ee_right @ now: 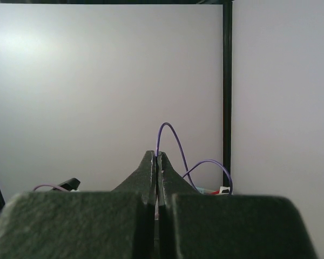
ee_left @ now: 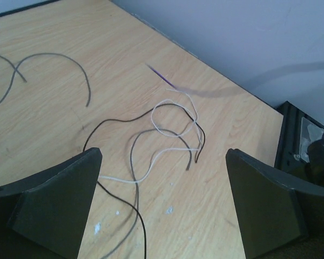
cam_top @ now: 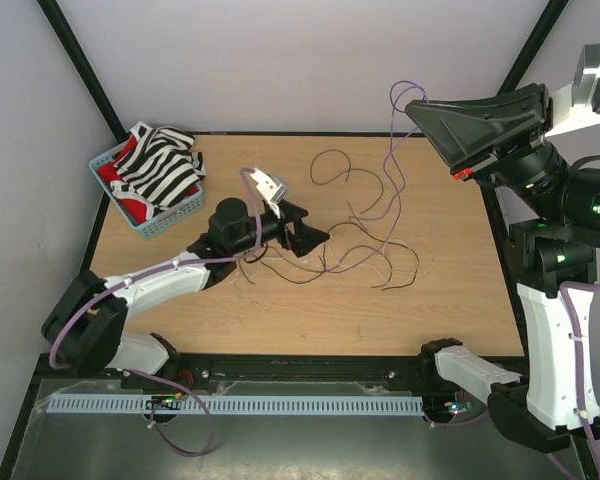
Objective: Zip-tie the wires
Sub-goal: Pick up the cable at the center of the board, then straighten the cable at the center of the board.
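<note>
Top external: thin purple wire (cam_top: pixel 392 140) is pinched by right gripper (cam_top: pixel 413 105); wide-open left gripper (cam_top: pixel 308 228) should be moved to the hanging purple wire at three o'clock.

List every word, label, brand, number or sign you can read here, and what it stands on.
No text can be read in any view.
The basket, striped cloth, wires and table show no lettering.
On the near rail, small coloured parts are too small to tell.

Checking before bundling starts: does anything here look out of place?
One purple strand is pinched in the shut right gripper, held high above the table, so it trails up away from the other wires sprawled loose below.
</note>
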